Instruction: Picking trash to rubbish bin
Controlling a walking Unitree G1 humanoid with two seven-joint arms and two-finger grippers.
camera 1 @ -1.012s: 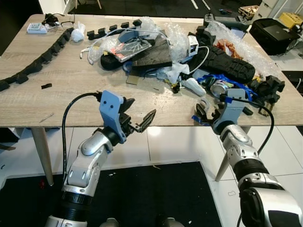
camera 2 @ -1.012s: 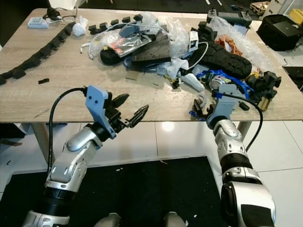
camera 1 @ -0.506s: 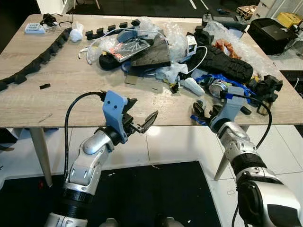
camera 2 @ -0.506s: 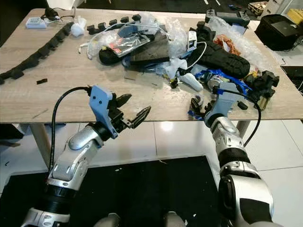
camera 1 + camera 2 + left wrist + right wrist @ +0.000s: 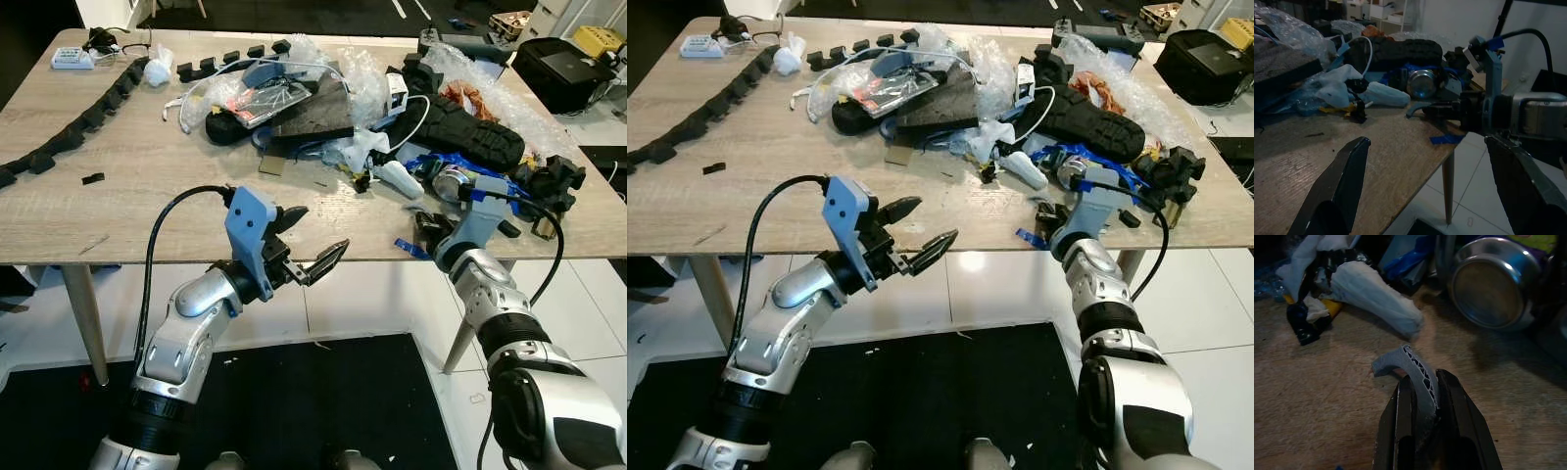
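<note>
The right gripper [image 5: 1422,396] has its two black fingers pinched tight on a small grey scrap [image 5: 1405,367], a curved, stiff-looking strip with a honeycomb edge, held just above the wooden table [image 5: 147,186] near its front edge, presumably so it can be carried off to a bin. Just beyond it lie a shiny metal can [image 5: 1491,281] on its side, a pale crumpled wad [image 5: 1376,298] and a strip of blue tape [image 5: 407,248] at the table's edge. The left gripper [image 5: 312,245] hangs off the table front with its fingers spread wide, empty, apparently waiting its turn. Farther back the trash heap [image 5: 323,98] mixes crinkly clear plastic, dark foam slabs and a black ridged shoe sole [image 5: 475,127].
</note>
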